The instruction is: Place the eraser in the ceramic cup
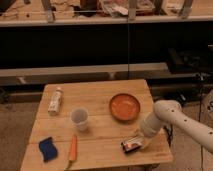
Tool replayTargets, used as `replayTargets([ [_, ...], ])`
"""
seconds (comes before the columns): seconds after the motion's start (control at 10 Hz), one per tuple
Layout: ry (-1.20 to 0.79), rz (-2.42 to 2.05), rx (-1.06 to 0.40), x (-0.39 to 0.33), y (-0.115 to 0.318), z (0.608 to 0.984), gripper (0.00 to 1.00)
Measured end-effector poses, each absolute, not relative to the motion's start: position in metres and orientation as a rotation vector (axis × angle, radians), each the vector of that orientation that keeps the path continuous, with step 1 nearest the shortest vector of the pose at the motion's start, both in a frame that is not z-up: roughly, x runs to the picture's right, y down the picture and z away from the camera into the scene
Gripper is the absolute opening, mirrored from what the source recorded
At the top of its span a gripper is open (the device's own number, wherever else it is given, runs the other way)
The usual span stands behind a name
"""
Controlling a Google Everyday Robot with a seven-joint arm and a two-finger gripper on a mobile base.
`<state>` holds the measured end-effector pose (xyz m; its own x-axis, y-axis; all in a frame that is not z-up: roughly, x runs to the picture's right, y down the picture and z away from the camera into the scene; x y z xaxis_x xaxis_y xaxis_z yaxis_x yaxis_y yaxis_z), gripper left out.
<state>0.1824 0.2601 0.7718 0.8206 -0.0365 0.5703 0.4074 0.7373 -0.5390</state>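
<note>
The eraser [131, 145], a small dark block with a white and reddish face, lies near the front right corner of the wooden table [100, 95]. My gripper [138, 141] reaches down from the white arm [167, 117] at the right and sits right at the eraser's right end. The ceramic cup [80, 119], a small pale tumbler, stands upright at the table's middle, well to the left of the gripper.
A wide orange bowl [124, 107] sits just behind the arm. A white bottle [55, 101] lies at the back left. A blue wavy-edged pad [48, 148] and an orange carrot-like stick [73, 150] lie at the front left. Dark shelving stands behind the table.
</note>
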Motion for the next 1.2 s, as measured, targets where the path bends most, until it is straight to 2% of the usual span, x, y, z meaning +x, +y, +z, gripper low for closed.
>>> replayTargets([
  [0.6, -0.572, -0.262, -0.593, 0.168, 0.174, 0.729, 0.00],
  [1.2, -0.476, -0.358, -0.507, 0.148, 0.096, 0.687, 0.00],
])
